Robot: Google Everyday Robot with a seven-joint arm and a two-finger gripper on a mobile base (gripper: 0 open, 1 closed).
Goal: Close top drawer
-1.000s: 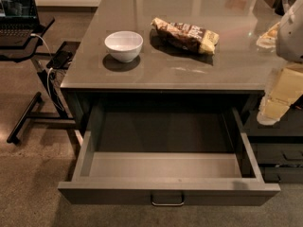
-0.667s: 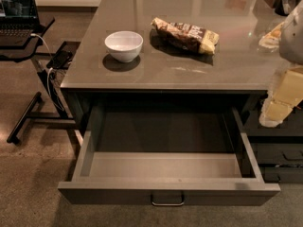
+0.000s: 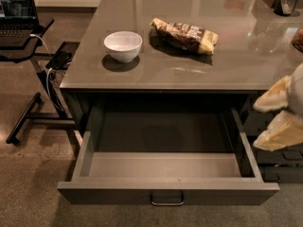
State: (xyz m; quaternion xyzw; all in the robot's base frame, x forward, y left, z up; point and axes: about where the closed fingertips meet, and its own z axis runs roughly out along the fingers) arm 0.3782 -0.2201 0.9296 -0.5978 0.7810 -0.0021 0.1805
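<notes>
The top drawer [image 3: 118, 194] stands fully pulled out under the tabletop [image 3: 236, 60], its front running left-right. The end effector [image 3: 258, 126], spread and empty, hovers at the drawer's right side, behind that front.

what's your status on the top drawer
Pincer open, holding nothing, off to the right. Top drawer pulled out, inside bare. No obstruction seen.

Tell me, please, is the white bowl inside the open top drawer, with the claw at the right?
No: the camera view shows the bowl on the countertop; the top drawer is open, the claw at the right.
</notes>
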